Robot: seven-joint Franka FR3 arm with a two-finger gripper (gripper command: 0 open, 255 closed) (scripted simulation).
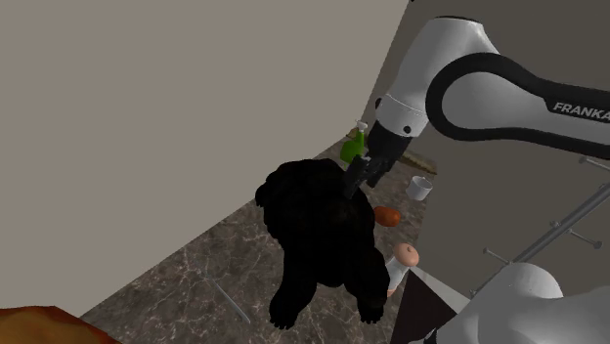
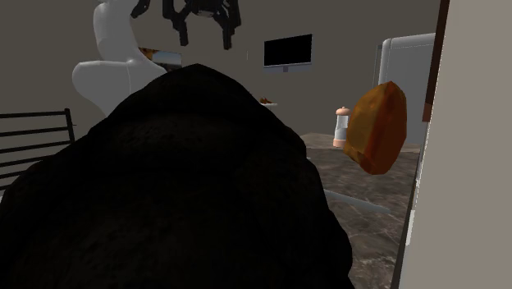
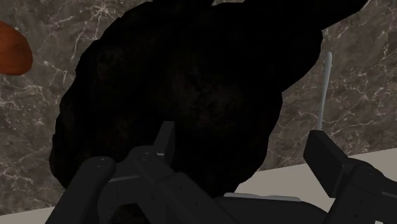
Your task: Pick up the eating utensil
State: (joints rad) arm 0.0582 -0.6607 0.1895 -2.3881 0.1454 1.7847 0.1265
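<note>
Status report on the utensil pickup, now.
Open tool, empty, above the black bear figure. Grey utensil flat on the counter beside the bear figure, untouched. Bear figure crowds the approach.

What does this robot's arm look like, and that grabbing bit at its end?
The arm is built of smooth, rounded white shells joined by dark bands, one bearing the white lettering FRANKA. At its tip sits an all-black pincer with two flat, blocky fingers.
</note>
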